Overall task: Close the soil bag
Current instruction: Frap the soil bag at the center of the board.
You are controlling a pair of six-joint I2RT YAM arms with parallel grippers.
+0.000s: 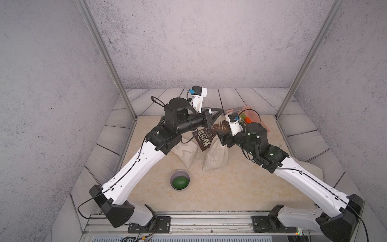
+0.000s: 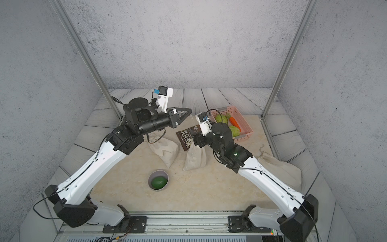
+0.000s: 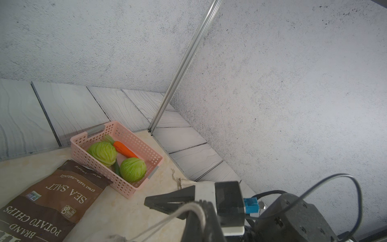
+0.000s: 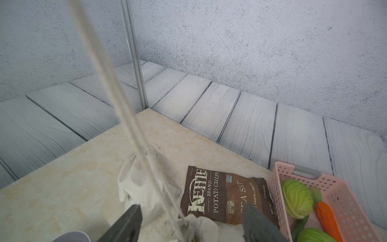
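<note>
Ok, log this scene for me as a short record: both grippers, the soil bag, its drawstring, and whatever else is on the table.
left gripper: shut on the drawstring, up above the bag
right gripper: open, jaws up above the bag's neck
soil bag: cloth sack mid-table, neck bunched; cannot tell if fully closed
drawstring: runs straight from the neck up to the left gripper
other items: chip bag, pink basket of vegetables, bowl holding a green fruit, two more cloth sacks
</note>
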